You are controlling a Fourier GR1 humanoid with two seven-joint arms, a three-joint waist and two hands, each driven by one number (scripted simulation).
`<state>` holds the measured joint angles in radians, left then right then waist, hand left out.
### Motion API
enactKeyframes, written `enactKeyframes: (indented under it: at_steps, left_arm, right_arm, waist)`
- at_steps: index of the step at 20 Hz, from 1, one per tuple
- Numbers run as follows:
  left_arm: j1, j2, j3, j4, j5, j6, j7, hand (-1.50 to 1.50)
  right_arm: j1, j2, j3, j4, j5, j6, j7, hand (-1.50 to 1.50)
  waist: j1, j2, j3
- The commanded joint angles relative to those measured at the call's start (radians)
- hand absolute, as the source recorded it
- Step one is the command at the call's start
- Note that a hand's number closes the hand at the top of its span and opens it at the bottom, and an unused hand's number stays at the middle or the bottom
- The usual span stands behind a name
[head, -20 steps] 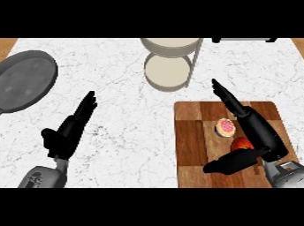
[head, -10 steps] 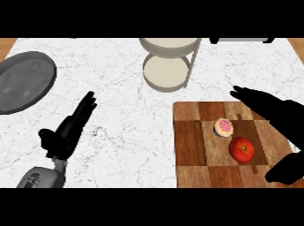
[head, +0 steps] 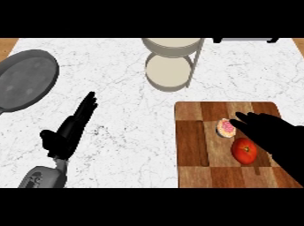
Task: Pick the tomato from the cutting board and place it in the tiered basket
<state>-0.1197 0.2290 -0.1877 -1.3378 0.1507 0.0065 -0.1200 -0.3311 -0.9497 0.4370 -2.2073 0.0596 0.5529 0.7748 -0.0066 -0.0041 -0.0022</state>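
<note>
A red tomato [head: 245, 150] lies on the wooden cutting board [head: 198, 145] at the lower right. My right hand [head: 279, 137] hovers over the board with straight fingers, just right of and above the tomato, fingertips near a small pink-topped pastry [head: 226, 127]. The tiered basket [head: 173, 61], with two pale round trays on a grey frame, stands at the back centre. My left hand [head: 70, 128] rests open on the counter at the lower left, fingers pointing away from me.
A grey frying pan [head: 17, 84] sits at the far left of the white marble counter [head: 115, 101]. A dark object [head: 246, 39] shows at the back right edge.
My right hand has swung from covering the tomato to the board's right side, then back left and lower, so its fingers now reach beside the tomato. The left hand has not moved.
</note>
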Motion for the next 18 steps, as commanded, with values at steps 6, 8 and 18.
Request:
enactKeyframes:
  at_steps: [6,8,18]
  left_arm:
    - [0.063,-0.024,-0.005,-0.018,-0.033,-0.025,-0.043,0.00]
    - [-0.004,-0.015,0.026,0.008,-0.017,-0.028,-0.002,0.00]
    - [0.050,0.006,0.073,-0.029,-0.016,-0.093,-0.008,0.00]
  right_arm:
    - [0.073,0.143,0.042,-0.008,0.264,-0.023,0.093,-1.50]
    - [0.103,0.142,0.129,0.027,0.392,-0.030,0.087,-1.50]
    - [0.197,0.233,0.017,0.182,0.446,-0.006,-0.080,-1.50]
  waist:
    - [0.011,0.003,0.002]
    - [0.010,0.004,0.003]
    - [0.007,0.004,0.002]
